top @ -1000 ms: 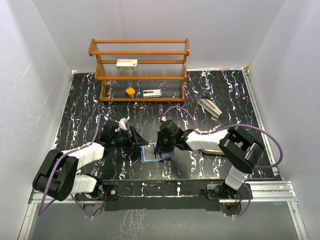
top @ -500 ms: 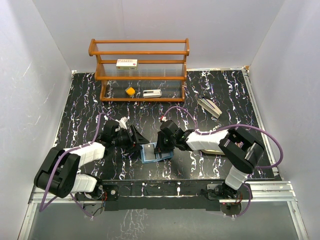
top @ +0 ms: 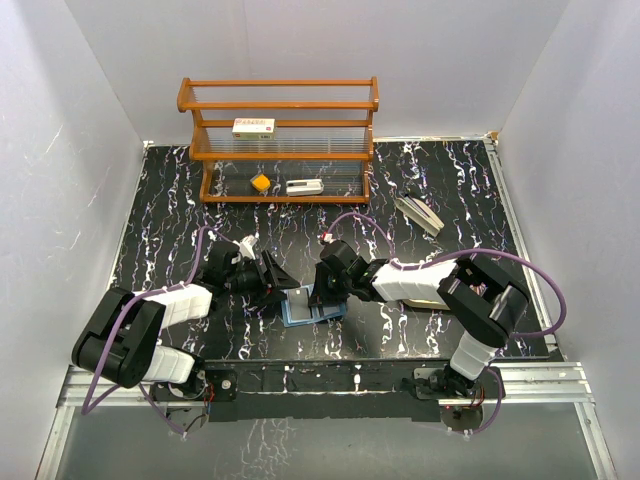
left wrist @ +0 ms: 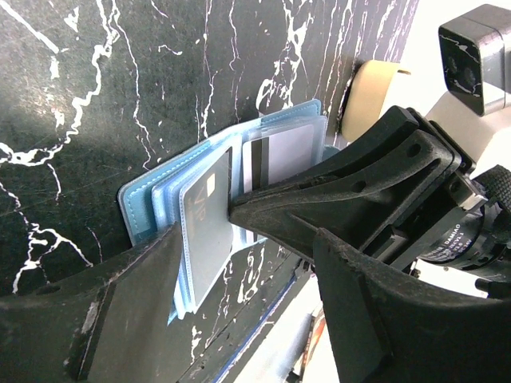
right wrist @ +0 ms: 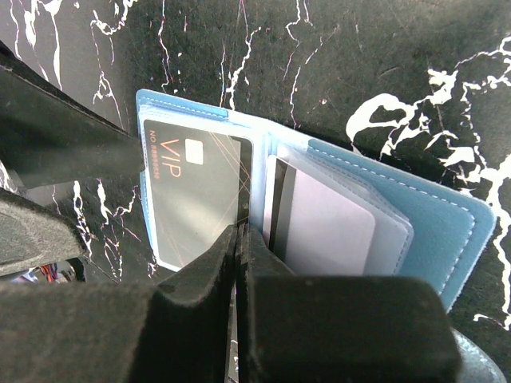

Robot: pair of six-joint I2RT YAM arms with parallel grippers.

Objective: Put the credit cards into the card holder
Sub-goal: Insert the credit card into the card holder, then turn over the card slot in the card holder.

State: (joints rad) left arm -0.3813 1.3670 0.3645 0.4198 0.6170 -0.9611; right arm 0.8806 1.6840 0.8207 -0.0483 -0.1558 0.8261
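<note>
The card holder (top: 312, 305) lay open by the near edge of the counter (top: 400, 200), roughly midway along. The left end effector (top: 283, 283) was spread open, one finger against the holder's left flap. The right end effector (right wrist: 239, 231) had its fingers pressed together at the fold, beside the dark VIP card (right wrist: 196, 199). My take: brace that flap, push the card flat along its sleeve, no buckling. The pale card (right wrist: 327, 231) sat pocketed on the other leaf.

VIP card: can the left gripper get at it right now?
Likely yes: the left gripper is open at the card holder's outer edge, one finger beside the VIP card. The right gripper, shut, sits at the fold.
</note>
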